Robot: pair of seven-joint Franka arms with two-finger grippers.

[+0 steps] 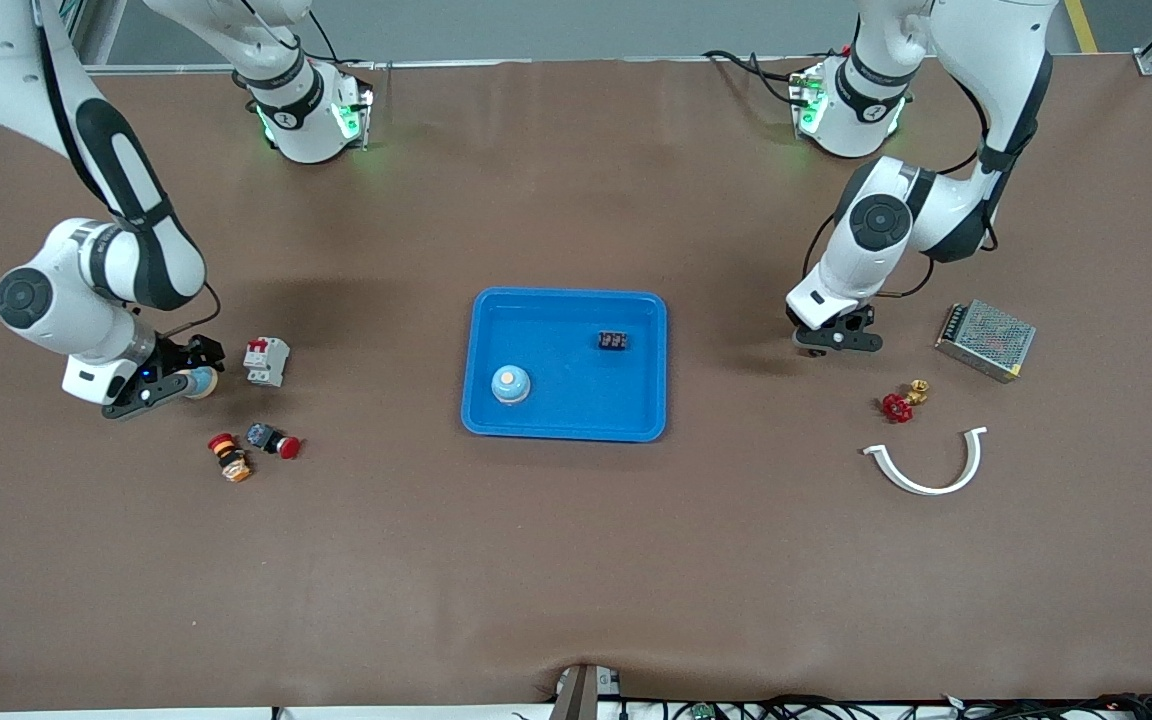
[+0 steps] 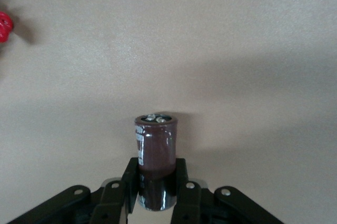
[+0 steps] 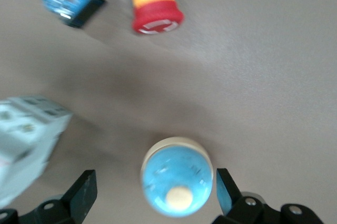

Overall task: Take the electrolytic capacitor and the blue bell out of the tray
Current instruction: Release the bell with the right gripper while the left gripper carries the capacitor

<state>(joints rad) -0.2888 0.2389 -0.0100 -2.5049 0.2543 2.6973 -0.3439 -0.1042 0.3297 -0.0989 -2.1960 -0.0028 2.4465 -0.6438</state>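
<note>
Left gripper (image 2: 156, 187) pinched capacitor (image 2: 156, 153) above table (image 1: 576, 560), right gripper (image 3: 156, 190) spread around bell (image 3: 177, 176), beside breaker (image 1: 267, 361).

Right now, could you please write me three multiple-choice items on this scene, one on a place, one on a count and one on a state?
1. Where is the white curved piece?
A. In the blue tray
B. On the table, nearer the front camera than the red valve handle
C. On the metal power supply

2. How many things lie in the blue tray?
A. Two
B. Four
C. None

3. What is the left gripper doing?
A. Hanging open
B. Gripping a bell
C. Gripping the brown capacitor

Key:
1 B: it lies below the red valve handle in the front view.
2 A: only a blue bell and a small black part are in it.
3 C: the left wrist view shows the fingers shut on the capacitor, while the right gripper stands open around a second bell.
</note>
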